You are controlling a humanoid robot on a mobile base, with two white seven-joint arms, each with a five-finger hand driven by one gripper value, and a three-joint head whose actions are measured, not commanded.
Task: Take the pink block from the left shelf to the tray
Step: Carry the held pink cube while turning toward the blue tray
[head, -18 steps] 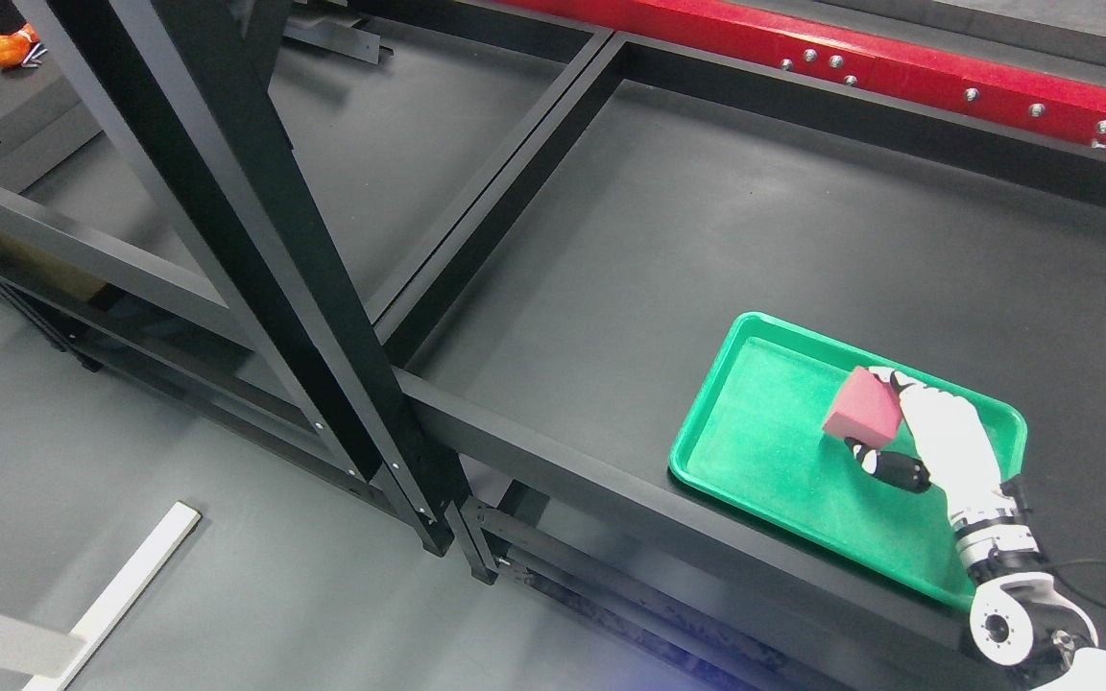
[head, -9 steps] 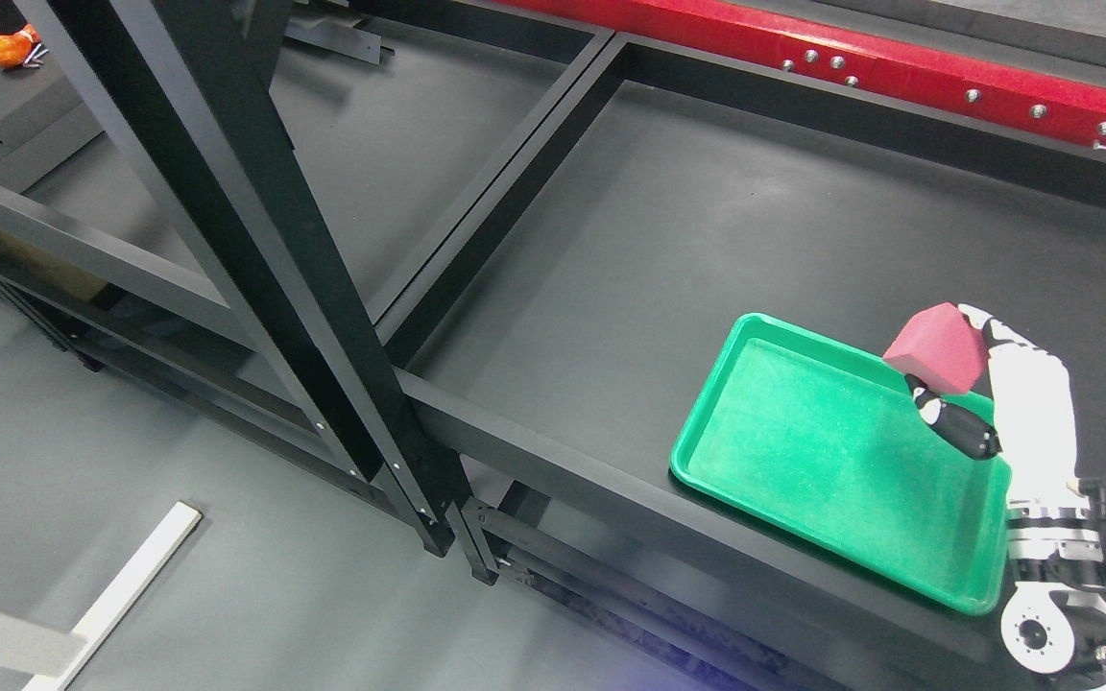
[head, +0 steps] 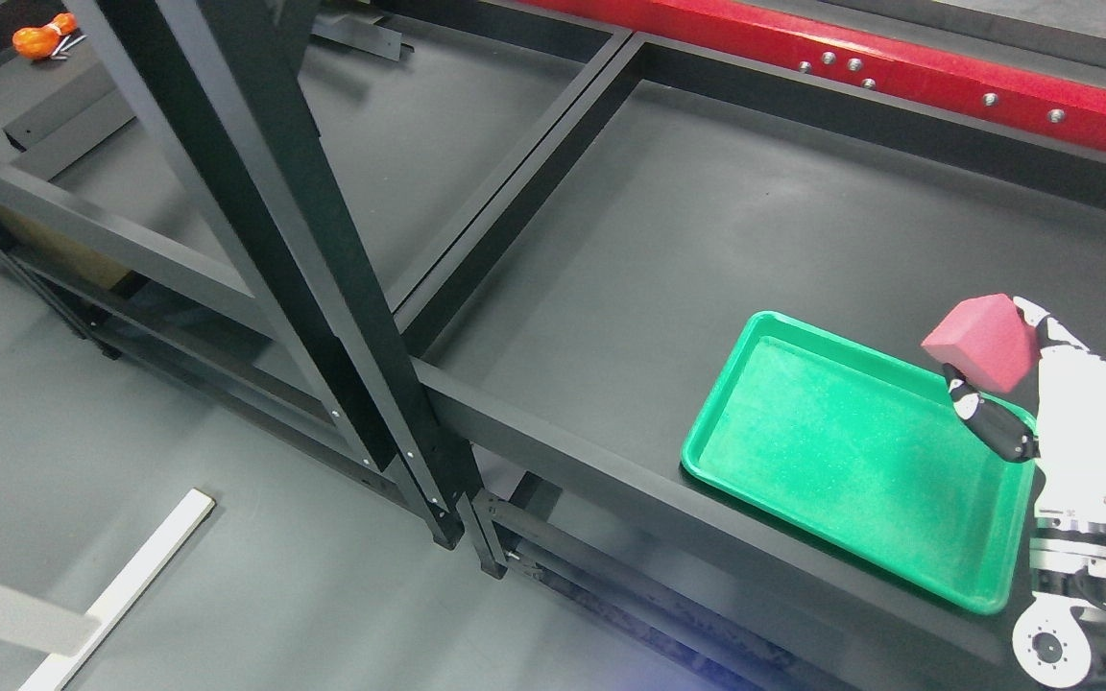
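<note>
The small pink foam block (head: 980, 342) is tilted, one corner pointing up. It is up in the air, over the far right edge of the flat green plastic tray (head: 803, 451). The white robot right hand (head: 1043, 393) grips it. The tray lies flat on the dark table (head: 707, 230) with nothing in it.

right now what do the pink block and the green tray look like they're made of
The pink block, held in the right hand, looks like foam or sponge: matte, no shine, softly rounded edges, though that is a guess. The green tray looks like moulded plastic: one piece with a raised rim, rounded corners and a finely speckled floor with a slight sheen.
</note>
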